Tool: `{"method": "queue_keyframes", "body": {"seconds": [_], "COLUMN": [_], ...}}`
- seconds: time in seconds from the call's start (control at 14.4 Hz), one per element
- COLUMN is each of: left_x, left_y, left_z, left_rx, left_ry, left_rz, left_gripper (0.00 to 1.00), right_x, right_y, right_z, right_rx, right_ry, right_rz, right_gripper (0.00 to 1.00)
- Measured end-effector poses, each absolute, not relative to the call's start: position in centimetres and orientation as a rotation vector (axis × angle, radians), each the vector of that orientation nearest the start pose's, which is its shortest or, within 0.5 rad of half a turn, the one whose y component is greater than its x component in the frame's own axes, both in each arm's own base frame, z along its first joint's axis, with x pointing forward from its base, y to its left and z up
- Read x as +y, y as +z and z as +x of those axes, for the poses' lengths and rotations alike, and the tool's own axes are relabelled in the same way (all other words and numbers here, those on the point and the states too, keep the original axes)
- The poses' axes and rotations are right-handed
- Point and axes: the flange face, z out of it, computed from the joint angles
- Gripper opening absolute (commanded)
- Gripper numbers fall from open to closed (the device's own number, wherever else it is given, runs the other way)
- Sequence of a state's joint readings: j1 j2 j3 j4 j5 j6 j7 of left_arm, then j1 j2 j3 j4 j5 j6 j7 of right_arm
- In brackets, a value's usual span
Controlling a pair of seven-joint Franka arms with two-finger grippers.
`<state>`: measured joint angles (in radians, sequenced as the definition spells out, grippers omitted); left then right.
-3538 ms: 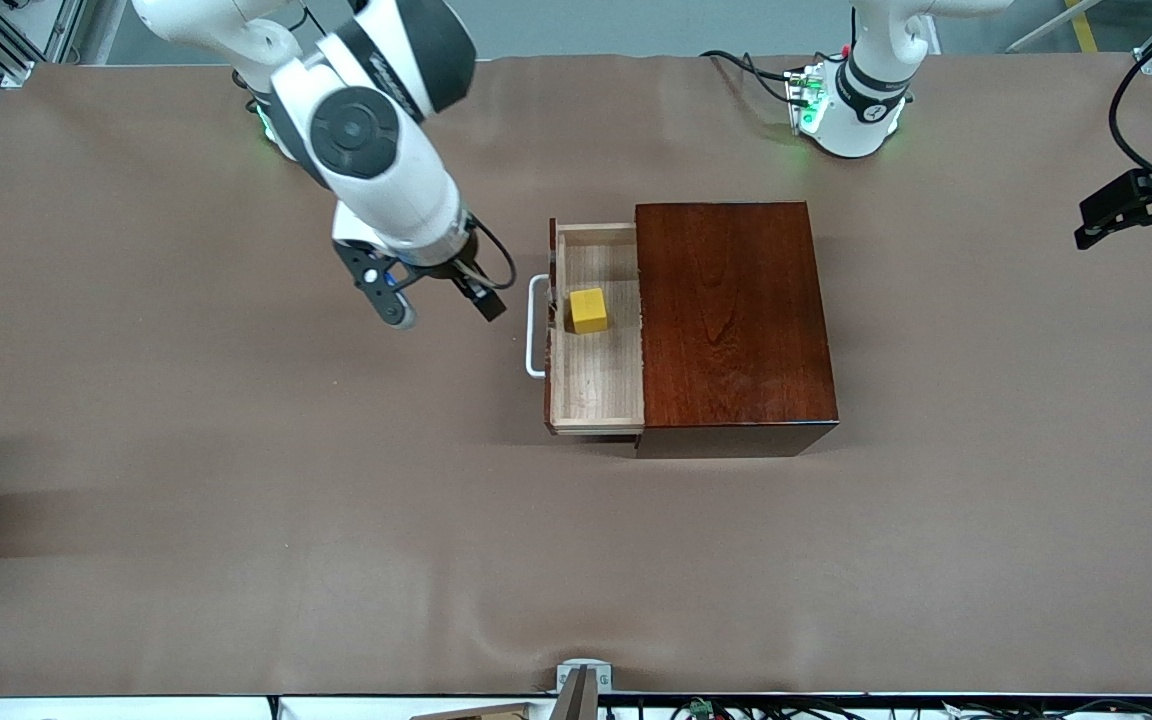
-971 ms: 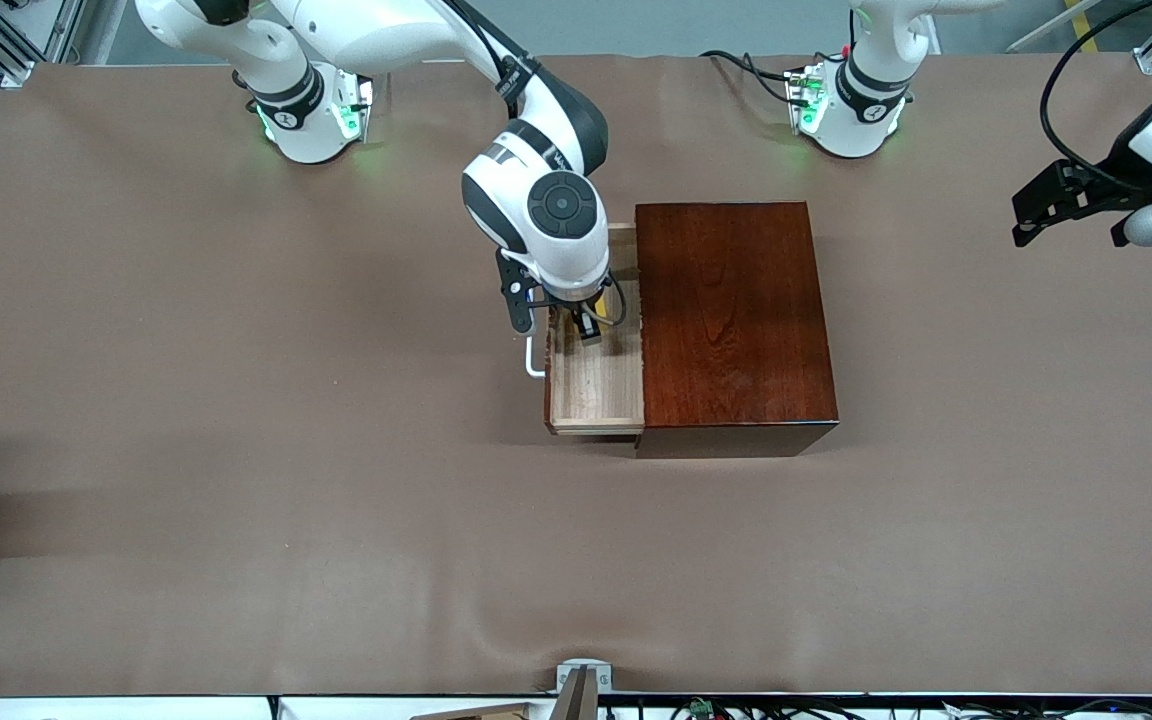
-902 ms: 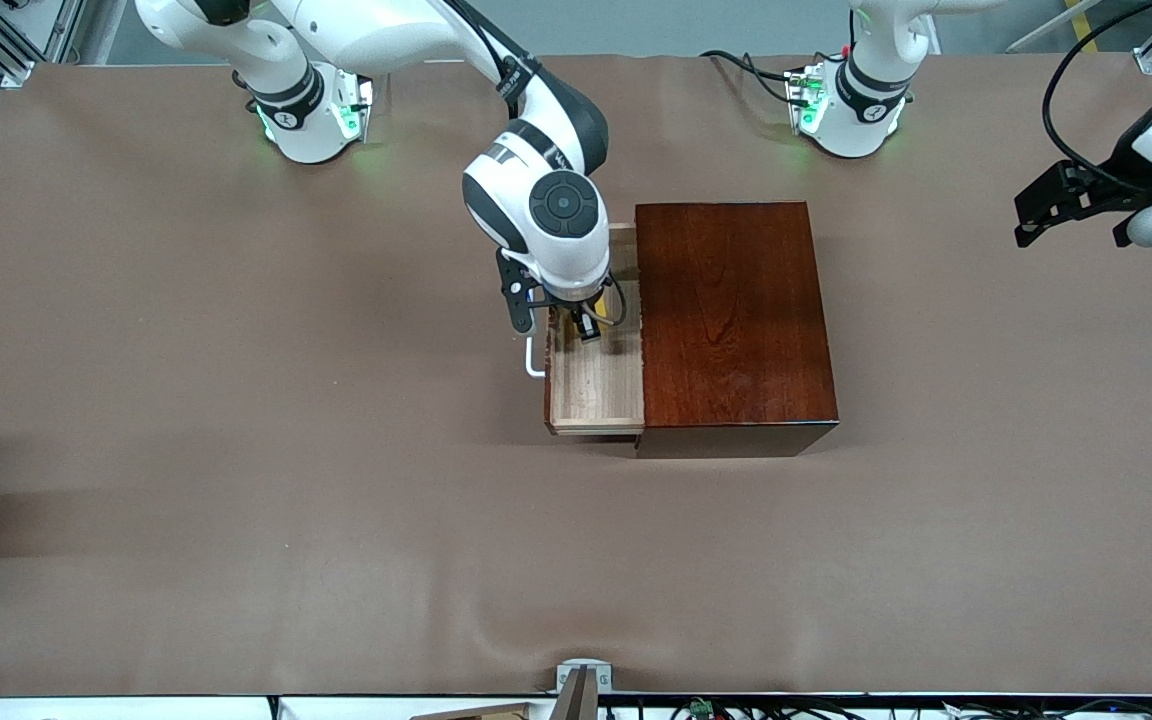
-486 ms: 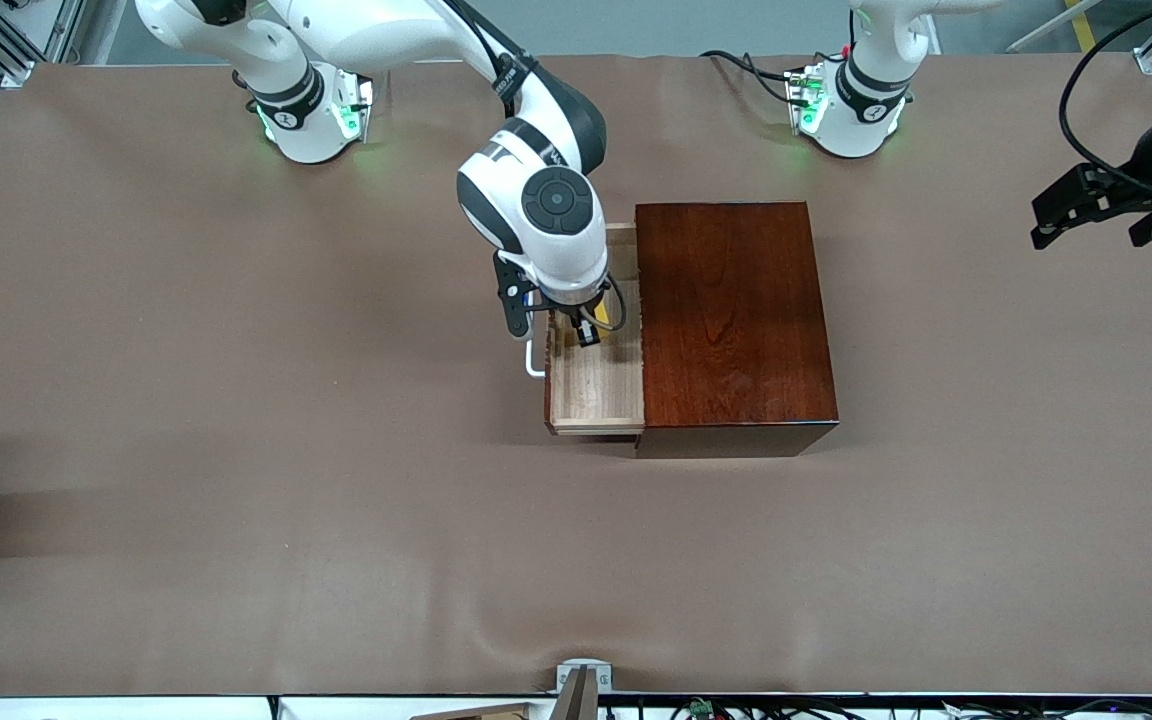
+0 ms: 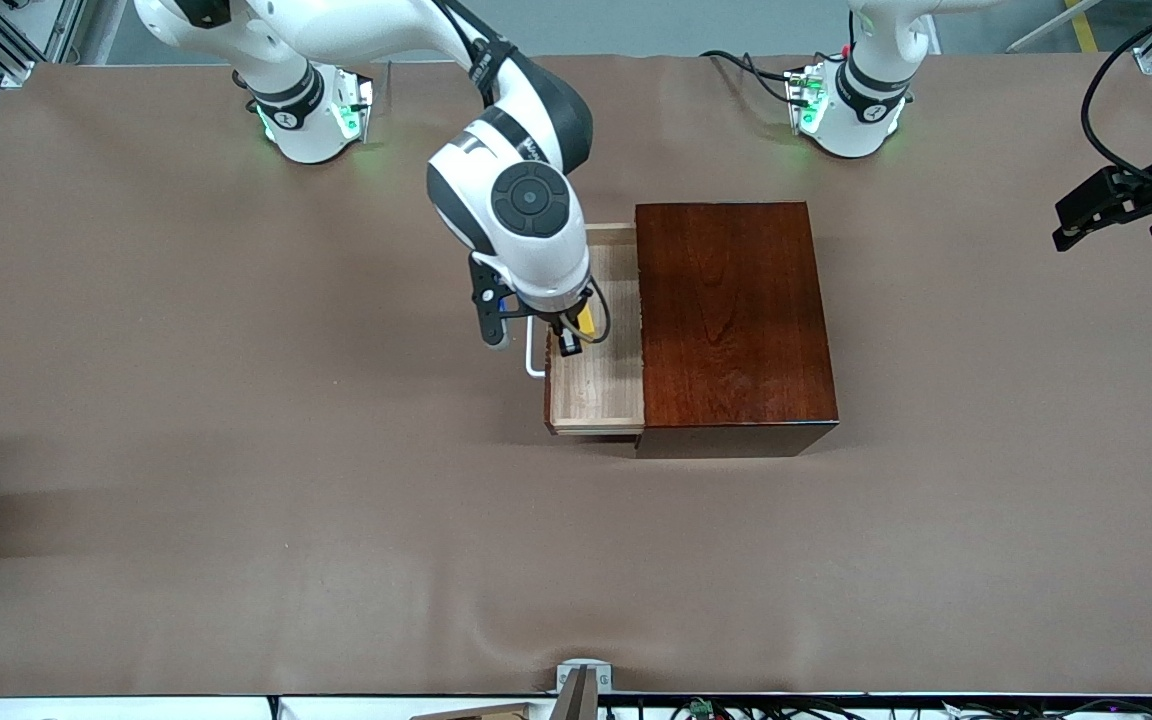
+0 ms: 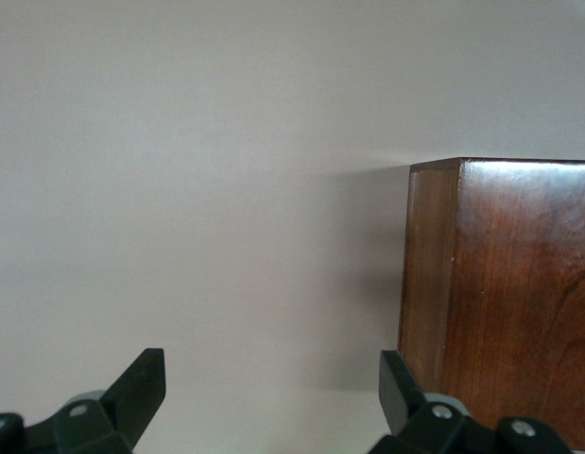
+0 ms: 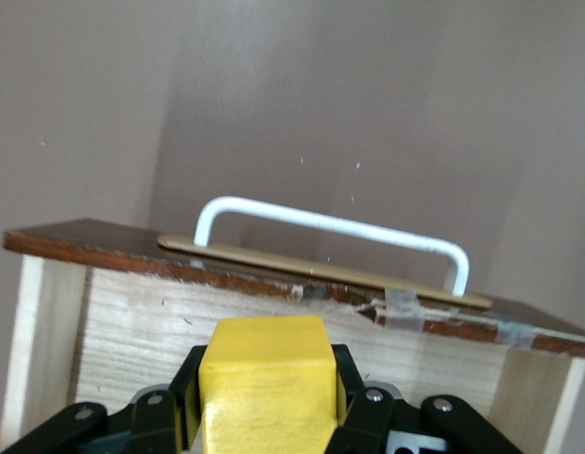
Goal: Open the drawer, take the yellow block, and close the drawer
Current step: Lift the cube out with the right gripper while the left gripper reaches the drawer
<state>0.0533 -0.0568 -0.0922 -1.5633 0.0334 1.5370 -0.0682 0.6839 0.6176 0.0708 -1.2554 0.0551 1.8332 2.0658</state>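
The drawer [image 5: 598,385] stands pulled open from the dark reddish-brown box [image 5: 736,320], its white handle [image 5: 533,358] toward the right arm's end of the table. My right gripper [image 5: 576,332] is shut on the yellow block [image 5: 586,318] and holds it over the open drawer, near the drawer's front panel. In the right wrist view the block [image 7: 268,383] sits between the black fingers [image 7: 363,402], with the drawer front [image 7: 273,307] and handle [image 7: 330,225] ahead. My left gripper [image 5: 1121,205] is open and empty over the left arm's end of the table.
The brown table cover [image 5: 236,450] lies bare around the box. The left wrist view shows my left gripper [image 6: 273,402] open over the table, with a side of the box [image 6: 500,303] ahead.
My right gripper came over the drawer, shut on the yellow block, then rose with it toward the handle. The left gripper stayed near its earlier place.
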Motion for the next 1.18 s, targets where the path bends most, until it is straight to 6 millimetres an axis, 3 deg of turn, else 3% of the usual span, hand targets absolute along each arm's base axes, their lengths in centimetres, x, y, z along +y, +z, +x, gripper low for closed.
{"method": "queue_keyframes", "body": {"seconds": [0.35,0.55,0.69,0.9,1.18], "left_x": [-2.3,-4.7,-8.9,-18.1,-28.0], "left_y": [65.3,64.0,62.9,60.0,56.7], "left_z": [53.7,54.6,54.9,54.9,54.6], "left_rx": [-0.036,-0.017,-0.015,-0.054,-0.113], "left_ry": [-0.049,-0.036,-0.029,-0.009,0.035], "left_rz": [-3.105,-3.108,-3.112,-3.127,-3.143], "left_gripper": [1.00,1.00,1.00,1.00,1.00], "right_x": [45.7,42.6,40.4,36.3,29.8], "right_y": [42.9,44.2,43.5,42.1,40.5], "right_z": [55.4,57.0,58.4,60.6,62.9], "right_rx": [1.760,1.587,1.497,1.406,1.221], "right_ry": [0.172,0.179,0.194,0.226,0.283], "right_rz": [-2.640,-2.742,-2.800,-2.861,-2.951], "right_gripper": [0.00,0.00,0.00,0.00,0.00]}}
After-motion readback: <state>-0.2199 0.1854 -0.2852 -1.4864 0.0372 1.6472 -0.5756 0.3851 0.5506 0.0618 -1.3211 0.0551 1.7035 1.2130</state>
